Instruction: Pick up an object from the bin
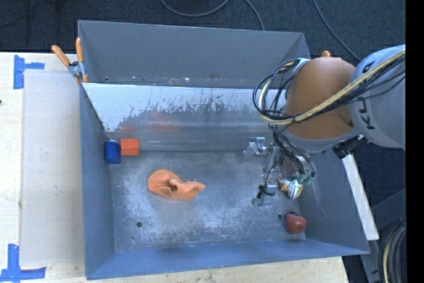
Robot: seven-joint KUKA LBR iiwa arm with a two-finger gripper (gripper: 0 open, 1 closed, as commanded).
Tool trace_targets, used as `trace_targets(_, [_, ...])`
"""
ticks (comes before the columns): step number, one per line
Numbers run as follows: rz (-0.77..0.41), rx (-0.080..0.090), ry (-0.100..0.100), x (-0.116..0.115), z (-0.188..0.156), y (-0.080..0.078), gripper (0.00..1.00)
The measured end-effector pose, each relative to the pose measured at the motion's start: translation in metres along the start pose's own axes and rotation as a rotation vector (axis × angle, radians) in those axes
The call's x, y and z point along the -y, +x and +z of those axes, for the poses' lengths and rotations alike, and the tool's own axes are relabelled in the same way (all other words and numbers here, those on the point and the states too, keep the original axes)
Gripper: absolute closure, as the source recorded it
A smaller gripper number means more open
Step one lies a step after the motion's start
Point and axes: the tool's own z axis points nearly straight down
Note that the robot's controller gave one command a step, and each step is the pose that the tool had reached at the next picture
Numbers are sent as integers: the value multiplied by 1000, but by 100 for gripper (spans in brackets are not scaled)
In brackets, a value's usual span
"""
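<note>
One red thing (295, 223) near one pincer (266, 193)

The arm (374, 103) runs off the right edge, its orange cover (321, 99) and looped cables (275, 93) hiding the far right corner of the bin (199, 56). Near the gripper (266, 193), a small dark red thing (295, 223) by the right wall is too small to identify; a blue cylinder (112, 152) at the left wall is clear.

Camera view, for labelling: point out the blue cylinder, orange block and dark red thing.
blue cylinder (112, 152), camera view, its top
orange block (130, 147), camera view, its top face
dark red thing (295, 224), camera view, its middle
</note>
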Motion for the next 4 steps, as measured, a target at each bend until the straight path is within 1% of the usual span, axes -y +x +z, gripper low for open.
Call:
trace_targets(1, [-1,8,0,0,-4,-2,0])
trace_targets(2, [23,-4,0,-79,47,4,100])
trace_targets(3, [22,-4,0,-79,47,4,0])
trace_targets(4, [22,-4,0,-79,47,4,0])
